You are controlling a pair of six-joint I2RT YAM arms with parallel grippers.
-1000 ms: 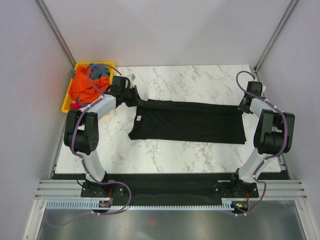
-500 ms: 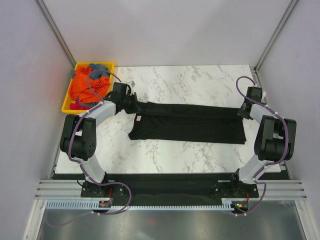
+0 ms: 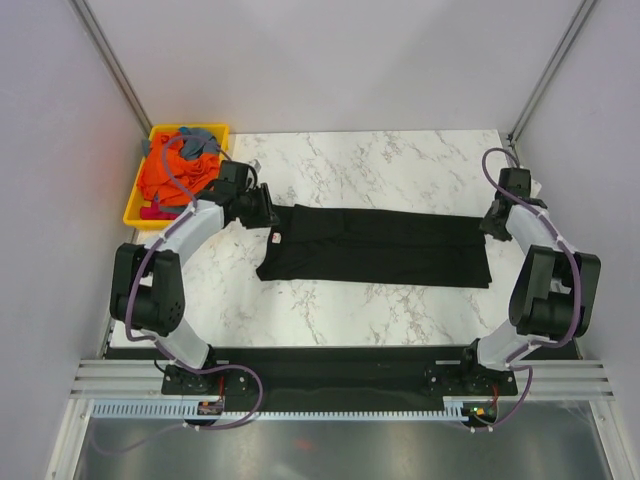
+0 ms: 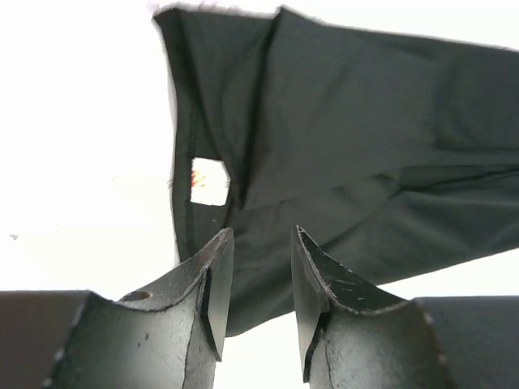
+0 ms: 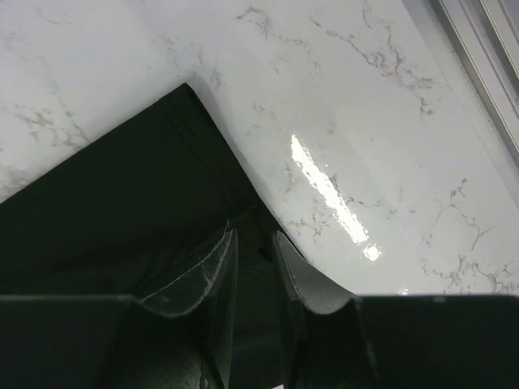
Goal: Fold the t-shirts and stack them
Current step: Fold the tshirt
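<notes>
A black t-shirt (image 3: 375,245) is being shown lying flat on the marble table (image 3: 380,160), folded into a long band reaching from one arm to the other. The left gripper (image 4: 263,232) is being held low over the band's left end, near the white neck label (image 4: 209,181). Its fingers are being held apart, and flat cloth is being seen through the gap. The right gripper (image 5: 255,234) is being held at the band's far right corner, its fingers nearly together with dark cloth between them; whether that cloth is being pinched cannot be told. Orange t-shirts (image 3: 165,180) and a grey-blue t-shirt (image 3: 200,138) are being shown bunched in the yellow tray (image 3: 131,212) at the table's far left corner
</notes>
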